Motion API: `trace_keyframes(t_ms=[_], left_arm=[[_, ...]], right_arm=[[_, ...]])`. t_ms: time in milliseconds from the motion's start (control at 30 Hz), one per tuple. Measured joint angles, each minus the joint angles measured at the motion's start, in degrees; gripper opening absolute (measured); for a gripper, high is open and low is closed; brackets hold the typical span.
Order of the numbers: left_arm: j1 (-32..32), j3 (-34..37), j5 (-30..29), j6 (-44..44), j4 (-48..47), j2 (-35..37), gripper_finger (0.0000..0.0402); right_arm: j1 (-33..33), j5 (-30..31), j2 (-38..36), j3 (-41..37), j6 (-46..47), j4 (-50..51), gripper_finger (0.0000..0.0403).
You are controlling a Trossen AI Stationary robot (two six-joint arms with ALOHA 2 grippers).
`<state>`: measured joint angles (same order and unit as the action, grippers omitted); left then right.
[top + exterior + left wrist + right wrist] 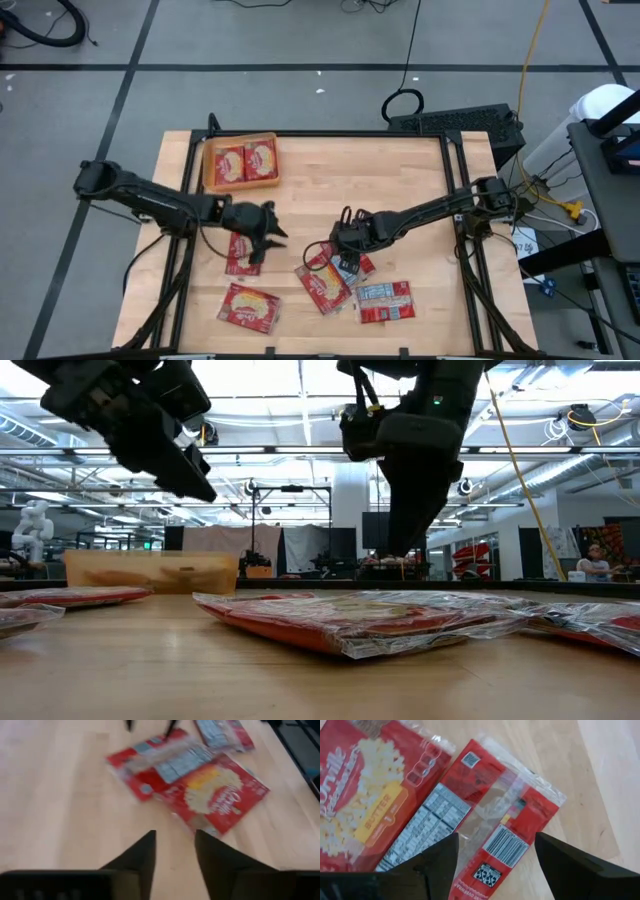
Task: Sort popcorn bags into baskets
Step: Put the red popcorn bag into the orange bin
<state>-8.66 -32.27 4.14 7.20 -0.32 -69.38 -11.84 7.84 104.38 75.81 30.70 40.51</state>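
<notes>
The right tool (495,857), spread open over the label-side popcorn bag (485,815) at frame centre, should be lowered squarely; the left tool (262,232) hangs empty, slightly parted.

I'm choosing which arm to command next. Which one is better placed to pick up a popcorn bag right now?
Right. The right gripper hangs open directly over a label-side bag in the centre cluster. The left gripper, also open, has only bare wood between its fingers.
</notes>
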Motion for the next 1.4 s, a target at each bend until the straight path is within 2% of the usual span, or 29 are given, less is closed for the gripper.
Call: trace_keyframes(t_ms=[167, 300, 400, 500, 667, 800, 900, 1000, 1033, 1167, 1267, 1400], left_arm=[[-4.68, 0.0, -0.12, 2.31, 8.2, -8.22, 0.0214], [-6.73, -0.01, -0.16, 6.06, 11.35, -14.58, 0.0253], [-8.19, -0.02, -0.18, 9.89, 12.44, -18.38, 0.0268], [-9.53, 0.0, -0.16, 12.52, 16.28, -22.43, 0.0265], [-10.06, -0.07, -0.58, 17.21, 27.11, -29.86, 0.0233], [-8.63, -0.23, -1.14, 20.86, 31.54, -33.16, 0.0187], [-7.67, -0.17, -0.68, 19.02, 32.76, -33.69, 0.0123], [-6.38, -0.09, -0.24, 15.82, 32.95, -33.38, 0.0035], [-5.76, -0.06, -0.04, 14.74, 32.32, -32.82, 0.0018], [-2.42, 0.04, 0.57, 10.72, 25.96, -28.55, 0.0009], [0.47, 0.07, 0.43, 6.97, 18.27, -21.73, 0.0004], [3.74, 0.04, -3.5, 0.72, 9.26, -10.27, 0.0003]], right_arm=[[0.09, 0.0, -0.07, -1.87, -3.81, -3.47, 0.0256], [0.2, -0.02, -0.07, -4.48, -6.57, -8.09, 0.0256], [0.2, -0.07, -0.07, -5.62, -7.67, -9.5, 0.0256], [0.22, 0.15, -0.07, -5.7, -8.87, -9.85, 0.0256], [0.22, 2.94, -0.07, -5.77, -11.33, -10.67, 0.0256], [0.22, 3.08, -0.07, -5.77, -13.27, -10.83, 0.0256], [0.22, 3.08, -0.07, -5.77, -14.43, -11.8, 0.0256], [0.22, 3.08, -0.07, -5.77, -15.18, -13.19, 0.0256], [0.22, 3.08, -0.07, -5.77, -15.37, -13.57, 0.0256], [0.2, 5.42, -0.07, -5.77, -14.9, -14.81, 0.0256], [0.32, 7.41, -0.5, -5.77, -14.26, -15.13, 0.0256], [0.76, 12.11, -2.98, -6.04, -13.65, -15.11, 0.0256]])
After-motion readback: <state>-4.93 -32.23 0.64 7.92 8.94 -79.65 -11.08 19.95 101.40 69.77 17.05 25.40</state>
